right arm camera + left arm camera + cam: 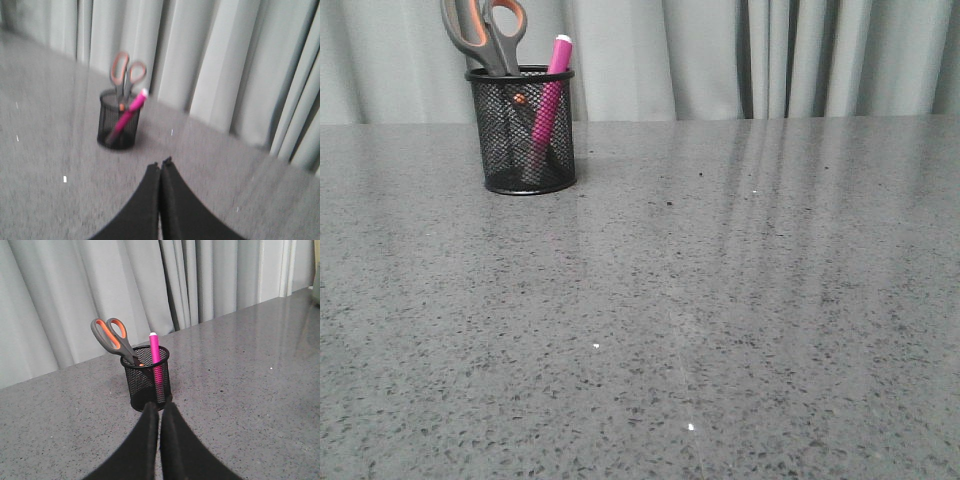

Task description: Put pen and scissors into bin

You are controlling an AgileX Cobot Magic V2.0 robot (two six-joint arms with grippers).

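- Grey speckled stone makes up the bench (720,320), which fills the front view from the near edge to the far edge; pale grey curtains (720,60) hang in folds behind it.
- Black wire mesh forms the bin (521,130), a small round cup with a solid rim, standing upright at the far left of the bench, close to the curtains. It also shows in the left wrist view (146,378) and the right wrist view (119,120).
- The scissors (485,35) stand in the bin, blades down inside the mesh and the orange-lined loops well above the rim, on the left side of the cup in the front view. The orange pivot screw shows through the mesh just below the rim.
- The pen (550,100), magenta-pink with a white tip, stands in the same bin to the right of the scissors, tilted so that its top leans right and its white end rises well above the rim.
- The left pincer (159,407) appears only in its own wrist view: its two black fingers are pressed together with nothing between them, high above the bench.
- The right pincer (161,164) is likewise closed on nothing, fingers touching, well apart from the bin; that view is blurred.
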